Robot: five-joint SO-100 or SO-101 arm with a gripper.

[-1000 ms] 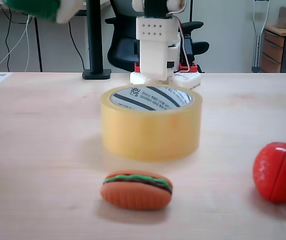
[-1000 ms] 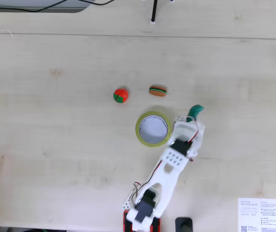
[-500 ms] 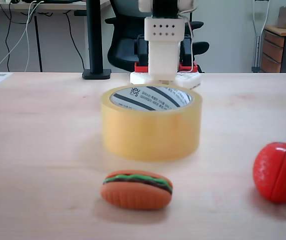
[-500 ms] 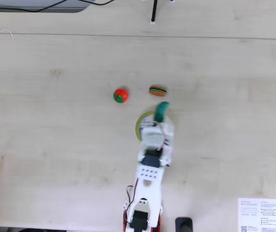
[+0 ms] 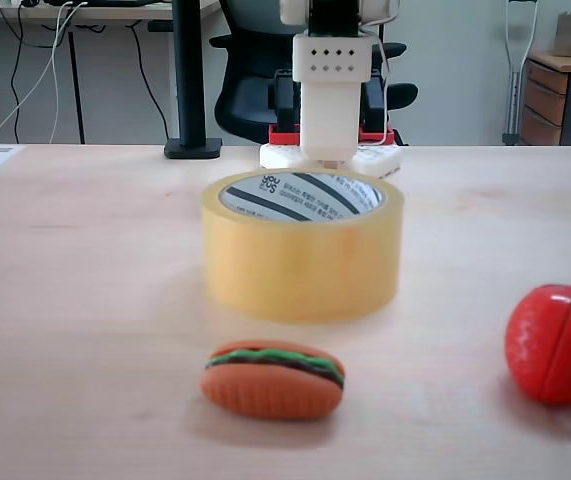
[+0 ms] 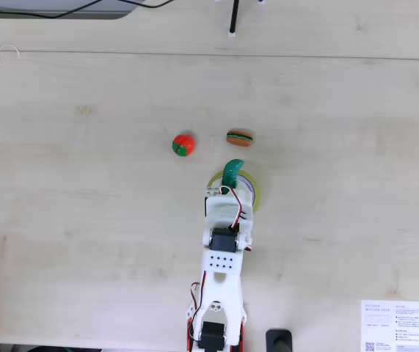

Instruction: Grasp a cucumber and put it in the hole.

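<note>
on the table (image 6: 84, 183) the arm reaches over one tape roll (image 5: 302, 255), its end effector (image 6: 231, 180) pinching one cucumber (image 6: 232, 171) above the roll's far rim — not in the hole (image 5: 300, 196). one burger (image 6: 239, 137) and one tomato (image 6: 183, 144) lie just beyond, apart.

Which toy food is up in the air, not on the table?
The cucumber. The gripper holds it above the tape roll, while the burger and tomato sit on the table.
</note>
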